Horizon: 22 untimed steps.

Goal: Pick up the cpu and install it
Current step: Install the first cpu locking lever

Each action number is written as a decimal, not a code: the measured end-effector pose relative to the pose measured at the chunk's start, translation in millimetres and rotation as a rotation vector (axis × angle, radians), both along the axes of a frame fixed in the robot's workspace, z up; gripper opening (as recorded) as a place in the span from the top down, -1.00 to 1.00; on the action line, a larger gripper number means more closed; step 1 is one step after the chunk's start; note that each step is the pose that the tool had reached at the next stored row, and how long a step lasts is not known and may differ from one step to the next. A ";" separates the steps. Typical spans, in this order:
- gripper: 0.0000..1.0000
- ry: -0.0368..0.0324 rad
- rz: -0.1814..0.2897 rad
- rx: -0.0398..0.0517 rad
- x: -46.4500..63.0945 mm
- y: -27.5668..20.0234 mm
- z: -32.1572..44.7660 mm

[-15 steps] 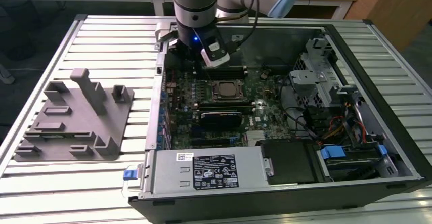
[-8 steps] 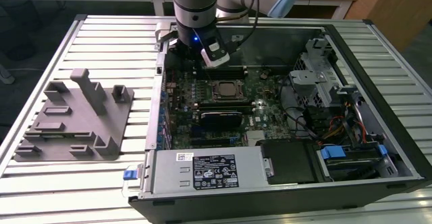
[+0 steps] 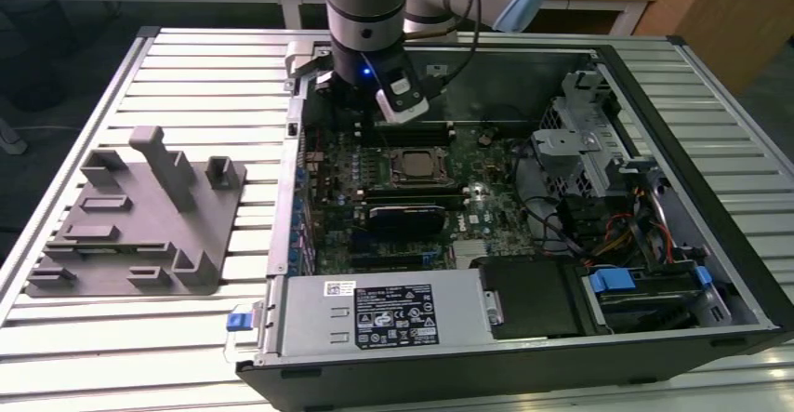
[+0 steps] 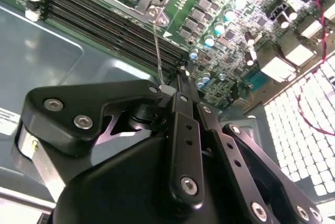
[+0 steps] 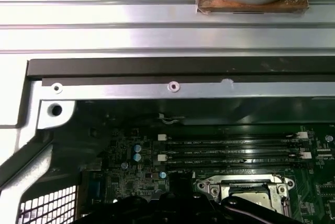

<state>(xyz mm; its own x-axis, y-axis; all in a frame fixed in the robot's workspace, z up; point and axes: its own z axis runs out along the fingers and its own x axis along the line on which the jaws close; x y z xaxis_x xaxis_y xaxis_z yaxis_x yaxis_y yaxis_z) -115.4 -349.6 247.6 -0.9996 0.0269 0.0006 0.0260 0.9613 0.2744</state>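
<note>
In the socket [image 5: 208, 186], cpu [image 5: 254, 203] in plain view

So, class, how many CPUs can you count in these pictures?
1: the cpu sits in the socket on the motherboard, mid-case in the exterior view. Others may be hidden.

Shiny silver metal cpu [image 3: 416, 164]; matt grey plastic tray [image 3: 137, 217]; ribbed, dull-sheen metal counter [image 3: 186, 77]; matt black case [image 3: 522, 375].

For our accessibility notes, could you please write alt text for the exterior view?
A robot arm hangs over an open computer case lying on a slatted metal table, the cpu sitting in its socket. A grey tray sits at the exterior view's left.
</note>
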 end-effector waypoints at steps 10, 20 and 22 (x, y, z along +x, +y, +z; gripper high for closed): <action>0.79 0.0063 0.000 -0.0055 15.9 0.0 -0.2; 0.79 0.0065 0.000 -0.0093 19.2 0.0 -0.3; 0.79 0.0066 0.000 -0.0093 19.4 0.0 -0.2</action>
